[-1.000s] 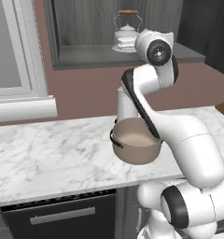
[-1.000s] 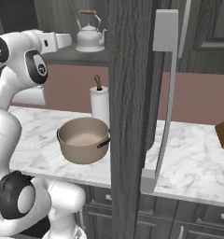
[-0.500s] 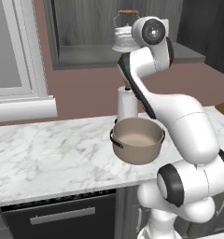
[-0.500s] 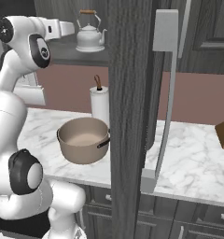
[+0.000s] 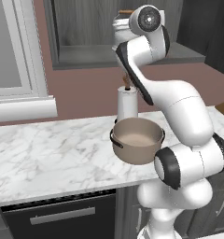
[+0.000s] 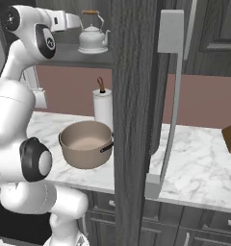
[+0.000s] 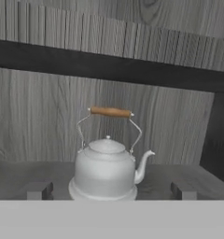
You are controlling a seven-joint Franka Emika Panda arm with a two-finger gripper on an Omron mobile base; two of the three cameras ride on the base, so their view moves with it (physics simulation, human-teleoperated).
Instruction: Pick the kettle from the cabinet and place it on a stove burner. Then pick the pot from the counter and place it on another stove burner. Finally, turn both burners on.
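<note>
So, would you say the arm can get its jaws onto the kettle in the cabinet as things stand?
Probably yes. The gripper is open and faces the kettle squarely in the hand view, with only bare cabinet shelf between them. The kettle stands upright, its tall handle free. The open cabinet door hangs off to the side.

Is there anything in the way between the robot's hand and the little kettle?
No. In the hand view, bare grey shelf is all that lies between the open hand and the kettle.
</note>
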